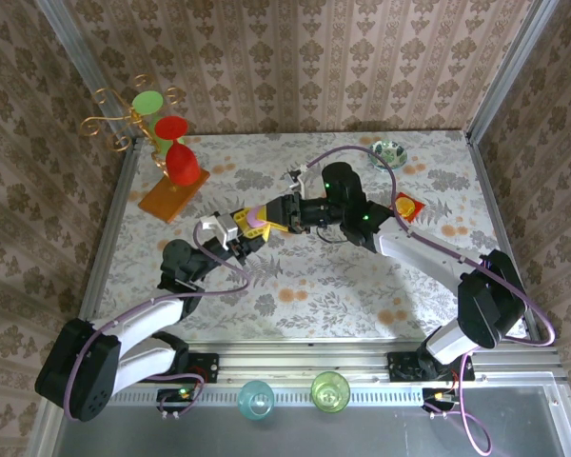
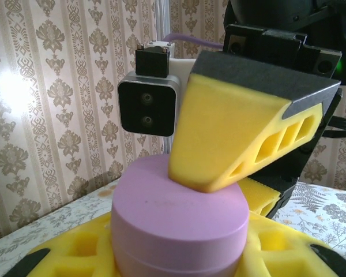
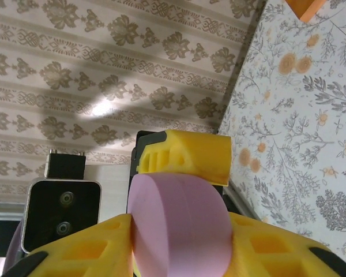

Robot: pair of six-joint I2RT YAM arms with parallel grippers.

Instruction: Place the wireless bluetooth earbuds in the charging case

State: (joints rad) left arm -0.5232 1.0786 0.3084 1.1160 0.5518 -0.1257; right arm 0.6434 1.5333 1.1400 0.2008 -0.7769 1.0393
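**Top ext. view:** 2 arms are converging over the mid-table (image 1: 343,286). The left gripper (image 1: 246,231) and right gripper (image 1: 274,219) are meeting tip to tip, w/ 1 lilac charging case (image 1: 257,216) sitting between them. Other items:
- 1 orange board (image 1: 167,202) at far left, w/ 1 red goblet-shaped item (image 1: 179,160) and 1 green goblet-shaped item (image 1: 150,103) by it
- 1 gold wire stand (image 1: 109,119)
- 1 small dish (image 1: 388,152) at the far edge, contents too small to tell
- 1 red-yellow packet (image 1: 406,205)
- 1 bluish cup (image 1: 255,398) and 1 green cup (image 1: 329,390) at the near rail

Grip detail is not resolving from this height.

**Left wrist view:** This is giving the close-up. The left gripper (image 2: 179,257) is bracketing the case's (image 2: 179,219) round wall w/ its 2 yellow pads, jaws narrowed onto it and holding it flat face up. 1 pad of the right gripper (image 2: 248,167) is pressing on that top face. Its 2nd pad is showing lower, behind the case. 1 right wrist cam (image 2: 147,107) is facing in.

**Right wrist view:** This is giving the opposite side. The case (image 3: 184,219) is sitting edge-on between the right gripper's (image 3: 179,254) own 2 pads. The jaws are drawn in, each pad touching a flat face. 1 left-gripper pad is resting on the rim above. 1 left wrist cam (image 3: 60,213) is showing at lower left.
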